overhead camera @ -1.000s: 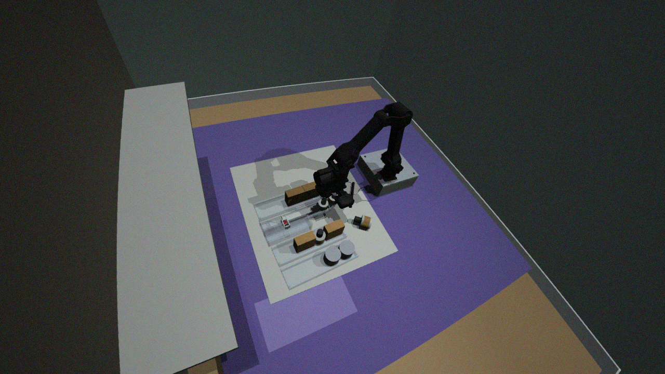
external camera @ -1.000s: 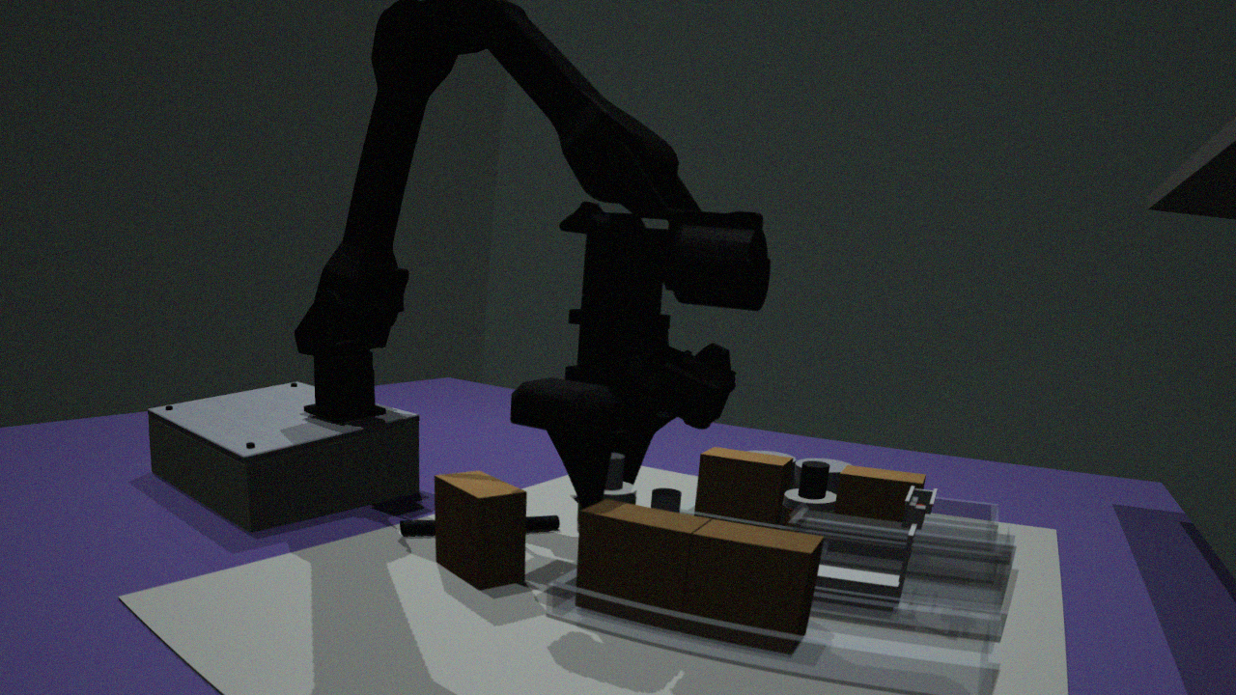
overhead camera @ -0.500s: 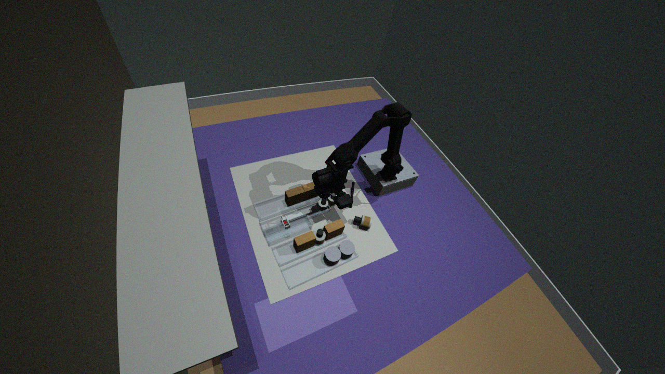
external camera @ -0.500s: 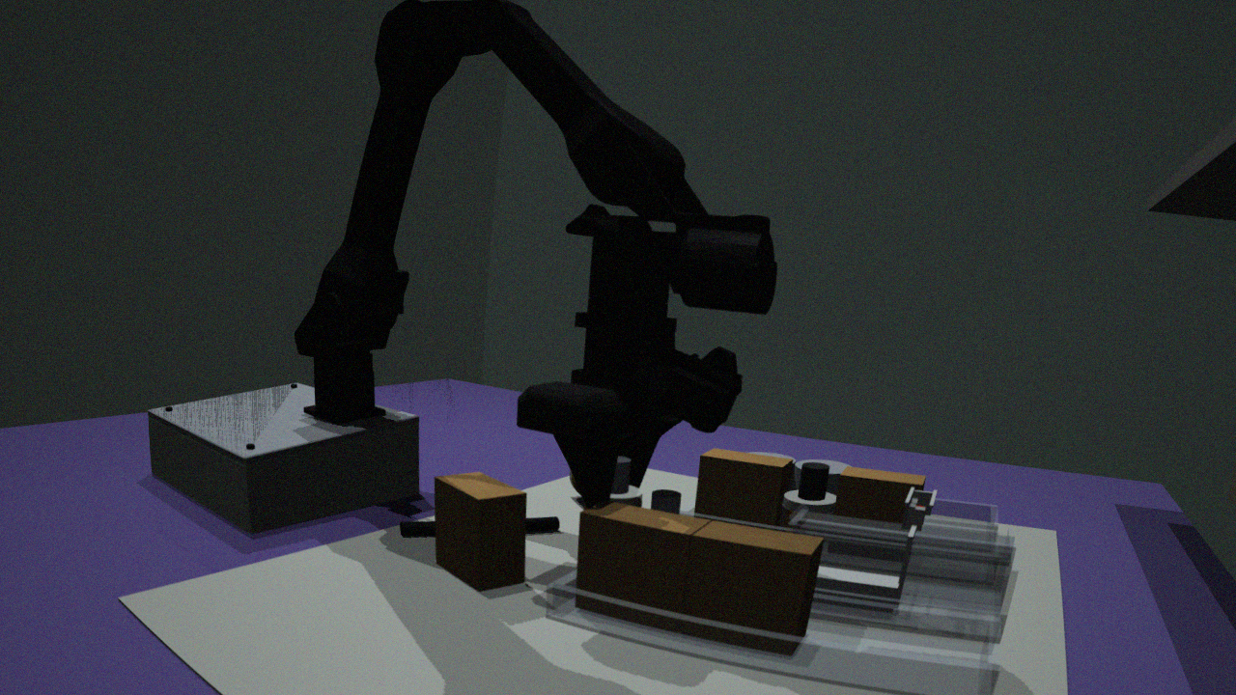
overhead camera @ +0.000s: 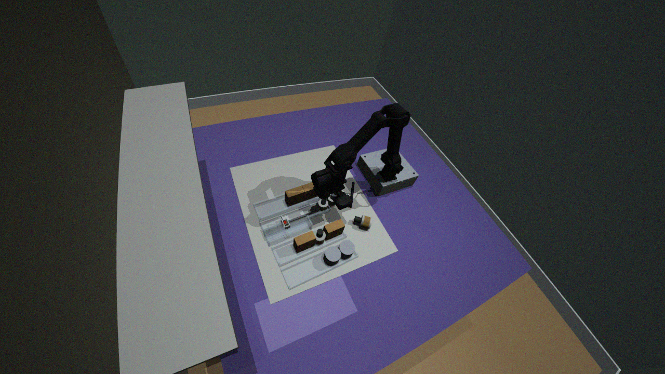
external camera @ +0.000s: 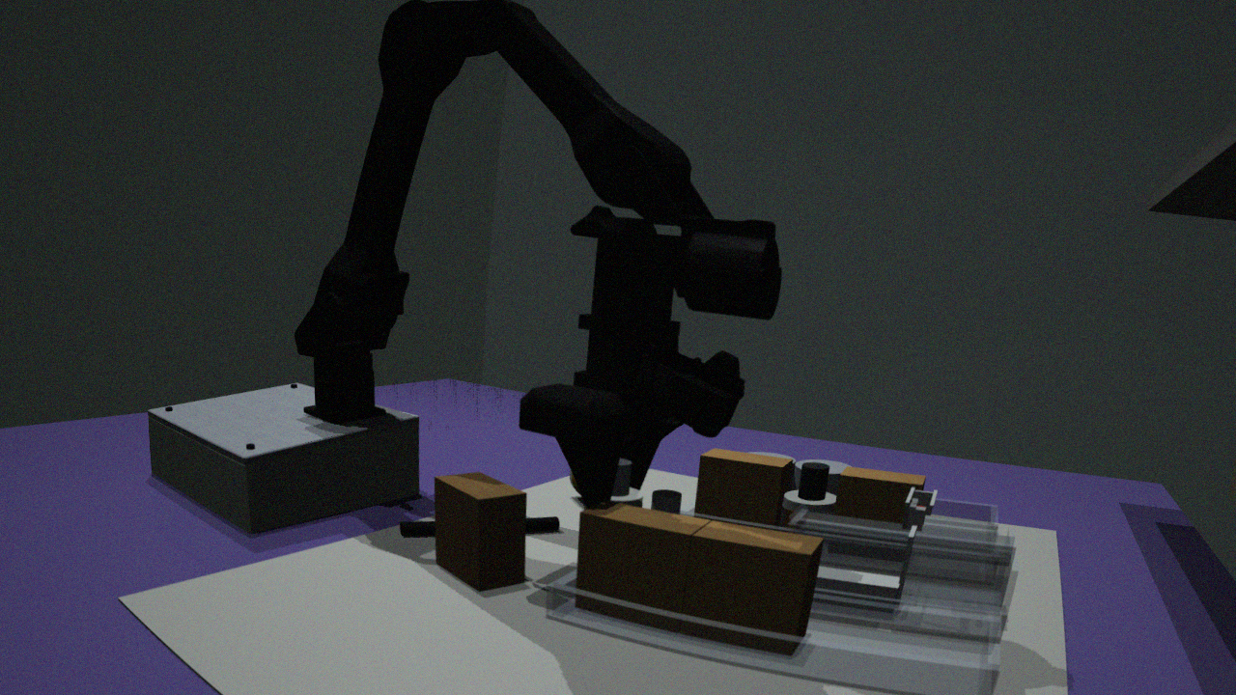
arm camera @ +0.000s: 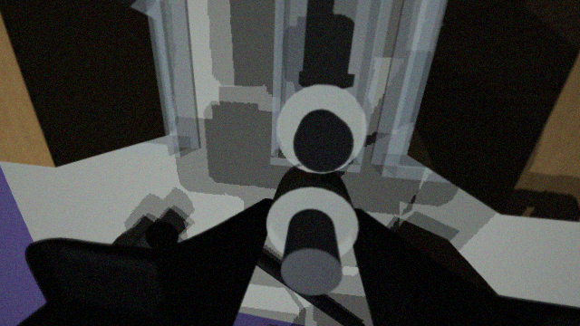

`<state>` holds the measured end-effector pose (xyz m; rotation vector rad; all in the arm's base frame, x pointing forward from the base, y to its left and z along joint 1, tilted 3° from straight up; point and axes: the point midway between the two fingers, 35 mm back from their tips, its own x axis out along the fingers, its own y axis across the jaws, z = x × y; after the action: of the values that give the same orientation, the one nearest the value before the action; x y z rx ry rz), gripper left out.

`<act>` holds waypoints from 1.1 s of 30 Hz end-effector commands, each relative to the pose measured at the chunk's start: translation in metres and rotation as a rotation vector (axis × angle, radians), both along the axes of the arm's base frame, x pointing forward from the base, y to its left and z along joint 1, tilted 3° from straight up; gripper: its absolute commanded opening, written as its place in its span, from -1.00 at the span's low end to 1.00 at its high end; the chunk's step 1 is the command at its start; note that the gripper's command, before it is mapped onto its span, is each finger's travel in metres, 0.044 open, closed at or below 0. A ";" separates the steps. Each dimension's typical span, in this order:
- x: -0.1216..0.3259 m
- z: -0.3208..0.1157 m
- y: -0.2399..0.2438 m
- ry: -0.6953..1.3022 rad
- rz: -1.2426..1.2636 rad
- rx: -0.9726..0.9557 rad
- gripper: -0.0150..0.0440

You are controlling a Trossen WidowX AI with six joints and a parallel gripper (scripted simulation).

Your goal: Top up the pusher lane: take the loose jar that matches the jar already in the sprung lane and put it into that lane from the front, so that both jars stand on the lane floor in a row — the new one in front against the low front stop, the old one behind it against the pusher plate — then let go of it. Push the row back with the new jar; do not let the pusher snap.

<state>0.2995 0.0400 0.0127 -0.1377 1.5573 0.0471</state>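
My gripper is shut on a dark jar with a white shoulder and black cap. The held jar looks upright, just in front of the sprung lane's low front stop, close to the jar in the lane. That lane jar has the same white shoulder and black cap and stands at the front of the lane. The red-marked fitting is at the lane's rear. The pusher plate and the held jar's bottom are hidden; any touch between the jars cannot be told.
A jar with an orange-brown body lies in front of the lanes. A loose brown box stands on the other side. Brown boxes fill a neighbouring lane; another holds boxes around a jar. Round tins stand farther over.
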 end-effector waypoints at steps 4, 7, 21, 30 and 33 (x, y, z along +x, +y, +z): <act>0.010 0.003 0.001 -0.023 0.006 0.003 -0.49; 0.011 0.003 0.001 -0.023 0.006 0.003 -0.49; 0.016 0.003 0.002 -0.024 0.006 0.003 -0.49; 0.020 0.004 0.003 -0.024 0.006 0.003 -0.49; 0.021 0.004 0.003 -0.024 0.006 0.003 -0.49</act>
<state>0.3118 0.0415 0.0132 -0.1379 1.5602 0.0468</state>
